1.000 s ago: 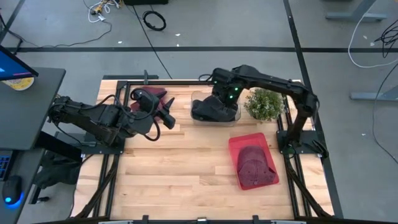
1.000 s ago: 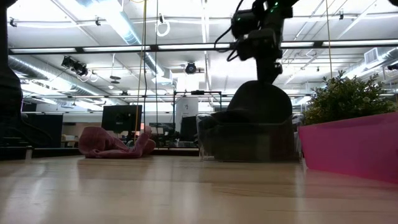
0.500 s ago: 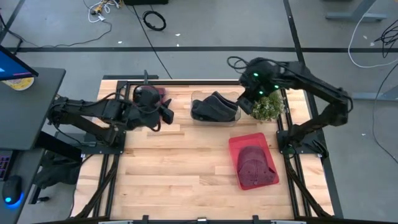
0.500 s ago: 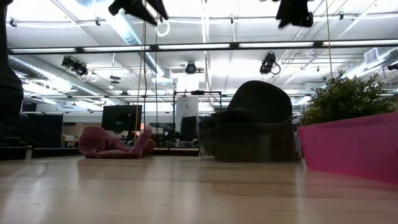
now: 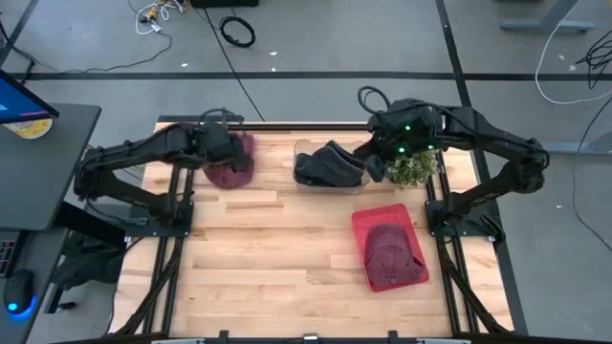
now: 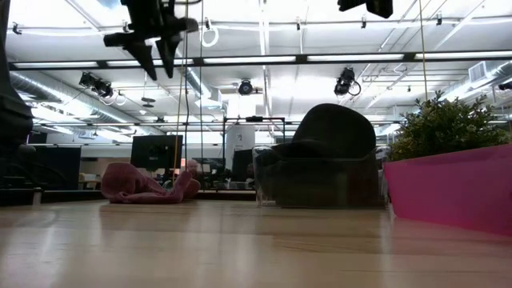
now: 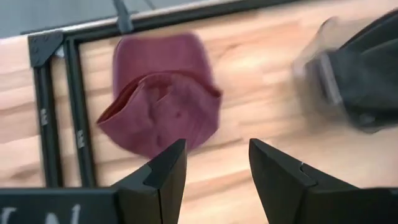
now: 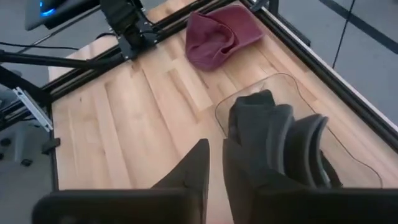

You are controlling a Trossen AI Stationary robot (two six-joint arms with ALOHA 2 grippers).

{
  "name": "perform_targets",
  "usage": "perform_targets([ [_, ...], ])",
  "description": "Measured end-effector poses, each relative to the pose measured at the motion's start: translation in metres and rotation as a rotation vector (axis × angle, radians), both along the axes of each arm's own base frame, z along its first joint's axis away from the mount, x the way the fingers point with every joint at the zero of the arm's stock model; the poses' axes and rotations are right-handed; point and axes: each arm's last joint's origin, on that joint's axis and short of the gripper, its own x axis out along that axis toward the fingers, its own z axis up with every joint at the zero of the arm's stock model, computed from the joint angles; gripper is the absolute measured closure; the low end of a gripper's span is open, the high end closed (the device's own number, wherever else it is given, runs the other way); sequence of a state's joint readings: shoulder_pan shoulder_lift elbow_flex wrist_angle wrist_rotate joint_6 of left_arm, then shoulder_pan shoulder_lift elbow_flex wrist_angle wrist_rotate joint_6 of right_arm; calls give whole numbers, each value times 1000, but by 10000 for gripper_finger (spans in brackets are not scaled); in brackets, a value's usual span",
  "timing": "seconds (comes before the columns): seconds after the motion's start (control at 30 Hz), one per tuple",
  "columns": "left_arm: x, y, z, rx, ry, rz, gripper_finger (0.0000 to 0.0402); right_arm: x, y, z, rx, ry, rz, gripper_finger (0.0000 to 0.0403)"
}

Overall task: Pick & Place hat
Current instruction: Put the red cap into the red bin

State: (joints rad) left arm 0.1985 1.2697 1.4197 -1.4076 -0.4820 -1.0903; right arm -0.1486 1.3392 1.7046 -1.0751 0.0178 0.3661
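At the near right of the table sits a pink tray [image 5: 361, 224] with a maroon cap [image 5: 389, 250] lying in it; in the low view the tray's wall [image 6: 448, 188] fills the right edge. Behind it stands a small green plant [image 5: 413, 167], its leaves rising above the tray wall in the low view [image 6: 438, 124].

Toward the far side, near the middle, a clear plastic bin [image 5: 302, 147] holds a dark hat [image 5: 330, 164], whose rounded crown [image 6: 336, 132] pokes well above the bin's rim. The right gripper [image 5: 375, 151] hangs in the air just beside this bin, between it and the plant, not touching the hat. Its wrist camera looks down on the dark hat [image 8: 273, 134] in the bin, with the two fingers [image 8: 186, 174] drawn close together, only a thin gap between them, holding nothing.

At the far left lies a crumpled maroon hat [image 5: 230, 161] on the bare wood, beside the black frame rail. The left gripper [image 5: 218, 145] hovers over it, raised clear of the table [image 6: 152, 56]. Its fingers [image 7: 163, 174] stand apart with the maroon hat [image 7: 163, 109] beyond them; they seem to be well above the cloth, though the exact height is hard to judge.
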Motion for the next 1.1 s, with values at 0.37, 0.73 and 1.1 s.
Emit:
perform_targets([
  [0.37, -13, 46, -8, -137, 92, 25, 138, 25, 0, -50, 101, 15, 99, 258],
  [0.73, -15, 93, -28, -201, 245, 18, 110, 34, 8, -81, 233, 25, 165, 217],
  [1.1, -18, 138, -63, -387, 395, -23, 110, 38, 24, -76, 264, -22, 200, 216],
])
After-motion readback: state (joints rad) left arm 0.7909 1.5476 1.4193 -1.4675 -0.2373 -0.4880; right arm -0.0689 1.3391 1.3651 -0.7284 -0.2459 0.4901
